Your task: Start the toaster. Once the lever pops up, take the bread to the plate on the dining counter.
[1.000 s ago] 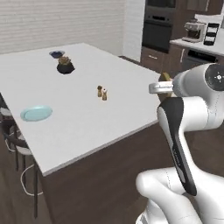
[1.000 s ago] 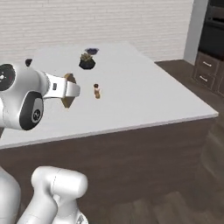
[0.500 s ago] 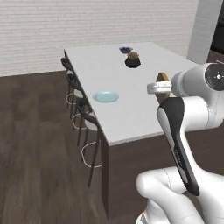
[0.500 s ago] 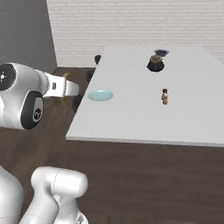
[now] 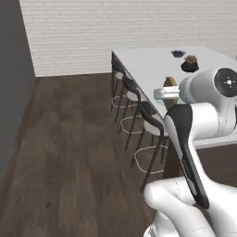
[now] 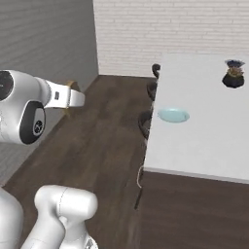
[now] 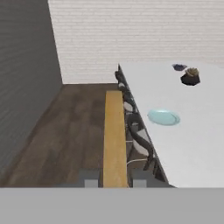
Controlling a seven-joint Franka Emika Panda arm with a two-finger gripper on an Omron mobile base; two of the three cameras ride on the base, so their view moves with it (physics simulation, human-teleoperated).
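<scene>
End effector (image 7: pixel 114 181) pinching bread (image 7: pixel 114 135) (edge-on) | over wood floor (image 7: pixel 74 127) | plate (image 7: pixel 163 117) near dining counter (image 7: pixel 197 131) edge

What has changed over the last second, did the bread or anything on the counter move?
Only the base moved: it swung round, so the whole view shifted from the counter's broad top to its stool side, with more dark floor showing. The gripper stays shut on the bread, held edge-on as before. The plate and the potted plant sit where they were on the dining counter.
</scene>
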